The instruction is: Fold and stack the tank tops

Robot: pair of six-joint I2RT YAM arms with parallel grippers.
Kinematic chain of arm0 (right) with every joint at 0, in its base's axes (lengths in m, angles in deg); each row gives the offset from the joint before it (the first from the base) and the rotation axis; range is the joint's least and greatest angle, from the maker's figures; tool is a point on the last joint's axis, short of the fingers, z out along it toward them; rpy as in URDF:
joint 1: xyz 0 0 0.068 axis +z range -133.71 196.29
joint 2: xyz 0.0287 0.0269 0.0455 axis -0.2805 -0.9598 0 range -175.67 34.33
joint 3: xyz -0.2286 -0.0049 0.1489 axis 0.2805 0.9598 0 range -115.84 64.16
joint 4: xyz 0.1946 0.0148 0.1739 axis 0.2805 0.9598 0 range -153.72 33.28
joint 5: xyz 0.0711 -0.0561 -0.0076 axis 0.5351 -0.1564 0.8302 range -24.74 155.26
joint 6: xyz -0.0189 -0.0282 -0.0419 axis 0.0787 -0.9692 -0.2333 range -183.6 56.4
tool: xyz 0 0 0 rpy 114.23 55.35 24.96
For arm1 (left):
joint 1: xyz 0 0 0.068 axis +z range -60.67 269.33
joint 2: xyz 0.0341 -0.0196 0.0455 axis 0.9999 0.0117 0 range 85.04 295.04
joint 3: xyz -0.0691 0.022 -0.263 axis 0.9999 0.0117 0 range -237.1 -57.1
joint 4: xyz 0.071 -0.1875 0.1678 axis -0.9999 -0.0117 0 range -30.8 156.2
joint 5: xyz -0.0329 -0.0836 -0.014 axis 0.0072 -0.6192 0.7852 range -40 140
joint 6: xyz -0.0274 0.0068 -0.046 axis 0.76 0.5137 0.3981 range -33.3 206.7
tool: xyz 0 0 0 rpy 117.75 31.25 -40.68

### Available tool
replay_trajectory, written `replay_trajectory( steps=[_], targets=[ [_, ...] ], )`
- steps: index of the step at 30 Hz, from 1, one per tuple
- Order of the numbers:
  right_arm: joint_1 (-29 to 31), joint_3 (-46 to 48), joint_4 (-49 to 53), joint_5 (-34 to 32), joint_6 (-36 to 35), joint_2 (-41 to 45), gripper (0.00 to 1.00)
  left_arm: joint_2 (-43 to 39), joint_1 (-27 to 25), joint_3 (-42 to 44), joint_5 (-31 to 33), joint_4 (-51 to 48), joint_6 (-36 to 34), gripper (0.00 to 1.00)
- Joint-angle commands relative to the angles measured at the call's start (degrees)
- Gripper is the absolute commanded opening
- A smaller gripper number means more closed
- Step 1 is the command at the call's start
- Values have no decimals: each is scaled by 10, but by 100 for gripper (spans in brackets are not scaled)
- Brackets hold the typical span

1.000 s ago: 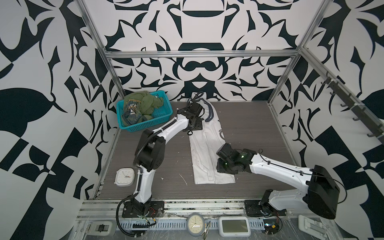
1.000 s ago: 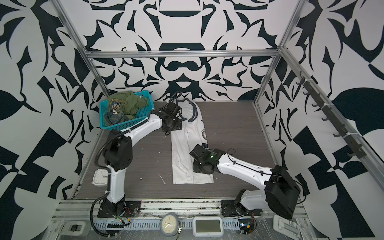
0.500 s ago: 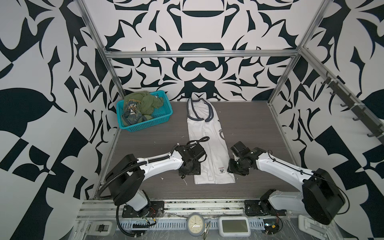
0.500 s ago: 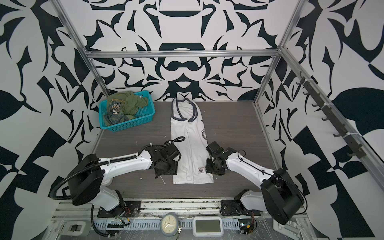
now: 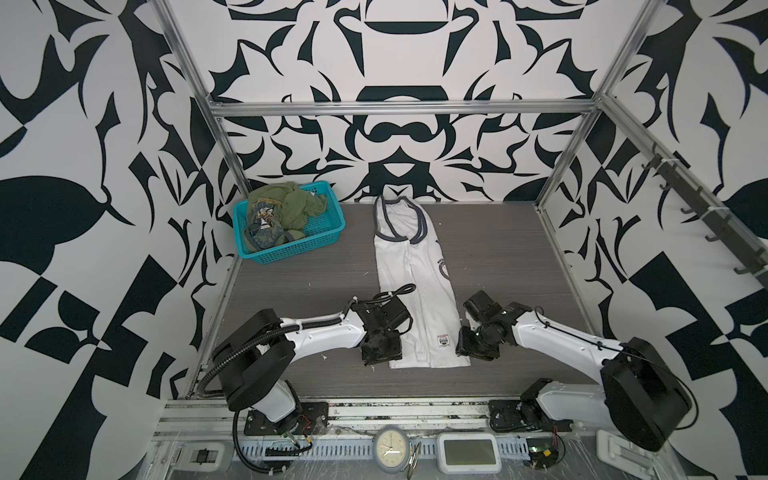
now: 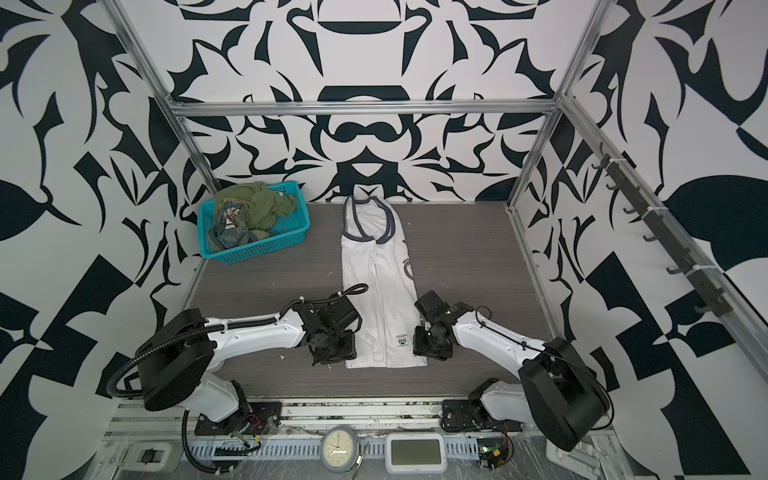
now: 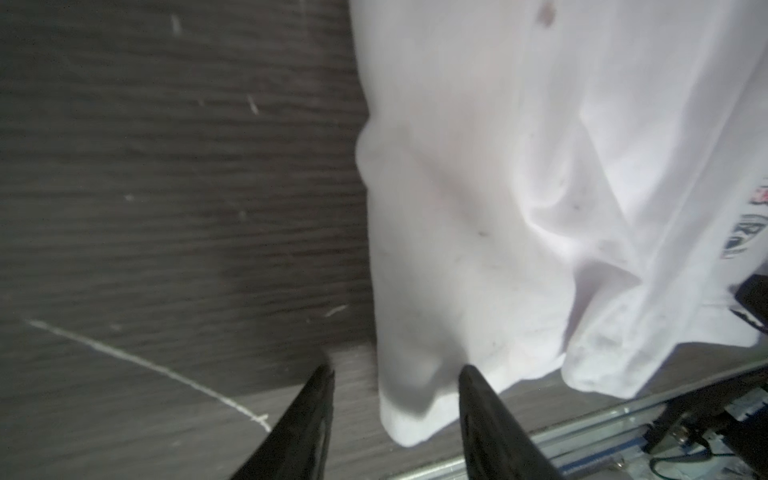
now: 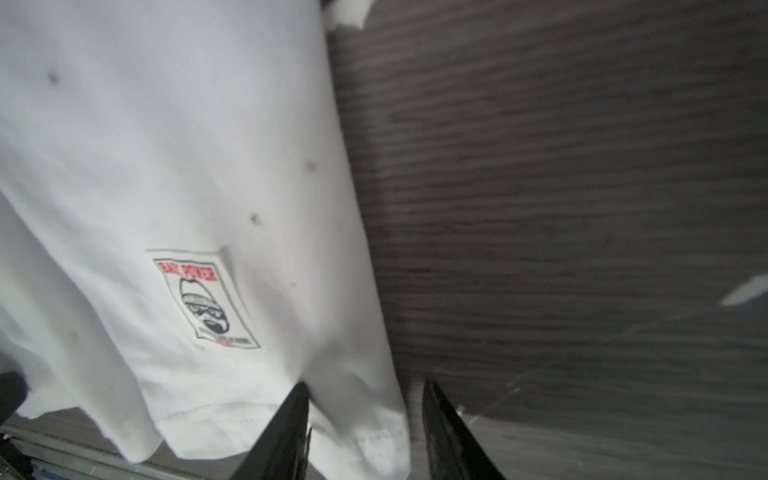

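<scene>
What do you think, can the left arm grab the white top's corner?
Probably yes: the left gripper sits with open jaws either side of a corner of the white tank top, nothing blocking.

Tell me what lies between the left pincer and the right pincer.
The hem end of the white tank top, with its small sewn label, spans the stretch between the left pincer and the right pincer. Both top views show it.
</scene>
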Motion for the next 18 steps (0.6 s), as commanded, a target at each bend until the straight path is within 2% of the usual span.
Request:
replay_trajectory(
  steps=[1, 6, 8, 15, 18],
  targets=[
    [0, 28, -22, 28, 15, 1, 45, 9, -3, 7, -8, -2, 9, 46],
    [14, 38, -30, 33, 38, 11, 39, 4, -10, 15, -3, -2, 13, 27],
    [17, 42, -31, 30, 44, 19, 34, -5, -16, 20, 0, -1, 17, 21],
    [29, 44, -32, 29, 61, 28, 14, -48, -35, 41, 23, -6, 29, 6],
    [39, 38, -23, 27, 71, 41, 6, -84, -39, 47, 42, -22, 34, 3]
  ],
)
